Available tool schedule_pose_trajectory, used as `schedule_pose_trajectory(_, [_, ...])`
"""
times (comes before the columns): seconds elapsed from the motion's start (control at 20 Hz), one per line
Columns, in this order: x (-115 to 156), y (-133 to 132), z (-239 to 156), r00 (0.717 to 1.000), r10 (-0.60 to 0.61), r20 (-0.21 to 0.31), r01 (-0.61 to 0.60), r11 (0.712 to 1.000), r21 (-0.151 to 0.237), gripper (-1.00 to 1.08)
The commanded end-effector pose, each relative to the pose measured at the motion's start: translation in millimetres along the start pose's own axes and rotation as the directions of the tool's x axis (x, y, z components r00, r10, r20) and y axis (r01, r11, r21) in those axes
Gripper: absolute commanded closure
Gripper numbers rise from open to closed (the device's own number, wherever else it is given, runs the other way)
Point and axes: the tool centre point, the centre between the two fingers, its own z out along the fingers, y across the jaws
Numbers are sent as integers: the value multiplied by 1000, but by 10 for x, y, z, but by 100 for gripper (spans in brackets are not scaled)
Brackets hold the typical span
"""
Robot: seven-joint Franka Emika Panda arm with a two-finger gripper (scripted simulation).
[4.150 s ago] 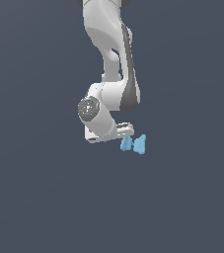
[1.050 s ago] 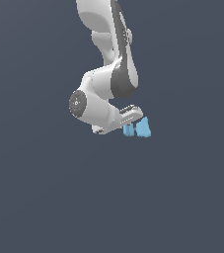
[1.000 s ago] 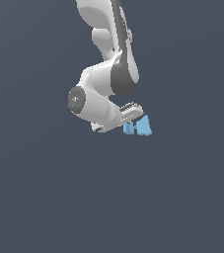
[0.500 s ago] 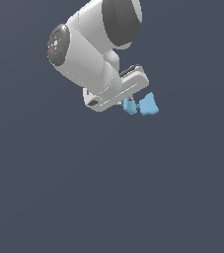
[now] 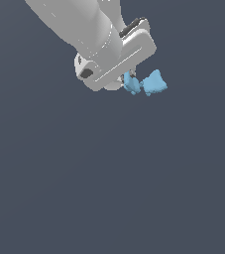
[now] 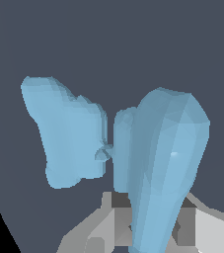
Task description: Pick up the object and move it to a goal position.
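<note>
Gripping the light-blue bow-tie object [image 5: 146,84] by one lobe, the gripper [image 5: 129,82] is clamped on it near the top of the exterior view, against plain dark grey. The free lobe sticks out at about three o'clock from the white hand. In the wrist view the object [image 6: 118,148] fills the frame, one lobe seated between the grey fingers [image 6: 114,217].

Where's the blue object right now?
The blue object is in the upper middle of the exterior view, held at the gripper, with one lobe between the jaws and the other sticking out toward the exterior view's right.
</note>
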Motion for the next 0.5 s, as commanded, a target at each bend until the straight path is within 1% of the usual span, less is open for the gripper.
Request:
schedule_pose_trajectory(0.0, [-39,-78,-114,1000,0,1,0,1000,1,108])
schedule_pose_trajectory(0.25, [-72,-154,-241,1000,1,0,-1,1000,3,108])
schedule_pose_trajectory(0.45, [-72,-168,-262,1000,1,0,-1,1000,3,108])
